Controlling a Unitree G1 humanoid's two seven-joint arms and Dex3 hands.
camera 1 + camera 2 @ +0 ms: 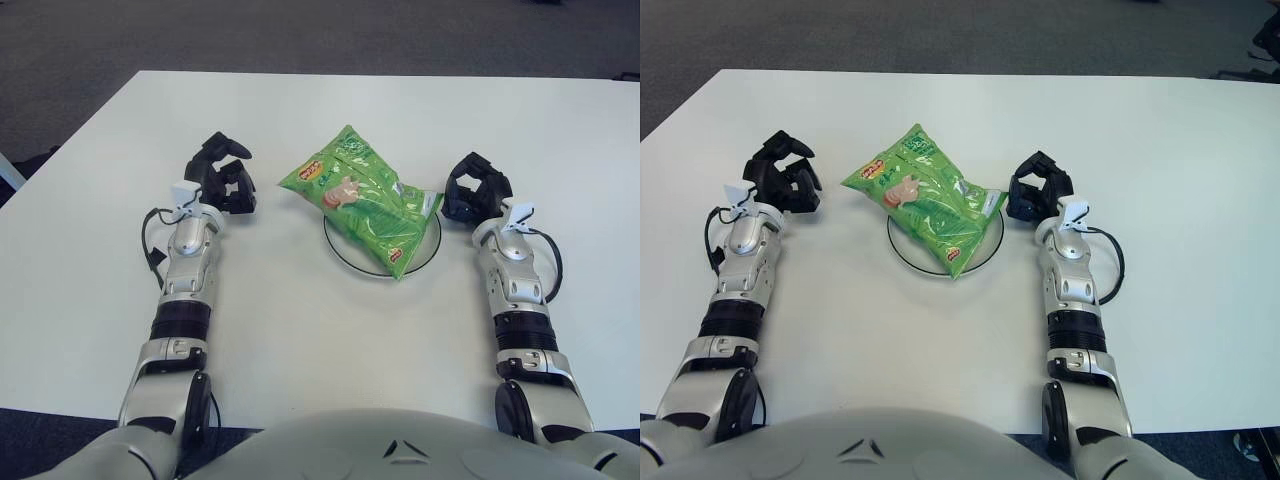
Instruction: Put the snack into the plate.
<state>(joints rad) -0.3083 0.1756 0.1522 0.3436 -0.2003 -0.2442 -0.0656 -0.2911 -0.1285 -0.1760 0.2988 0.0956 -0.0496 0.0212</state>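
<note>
A green snack bag (360,195) lies across a white plate with a dark rim (432,247) in the middle of the white table; its upper left end hangs over the plate's edge. My left hand (222,172) is to the left of the bag, apart from it, fingers loosely curled and holding nothing. My right hand (474,192) is just right of the plate, close to the bag's right end, fingers curled and empty.
The white table (300,320) reaches a dark carpeted floor at the back. My two forearms lie along the table toward me. A cable loops beside each wrist.
</note>
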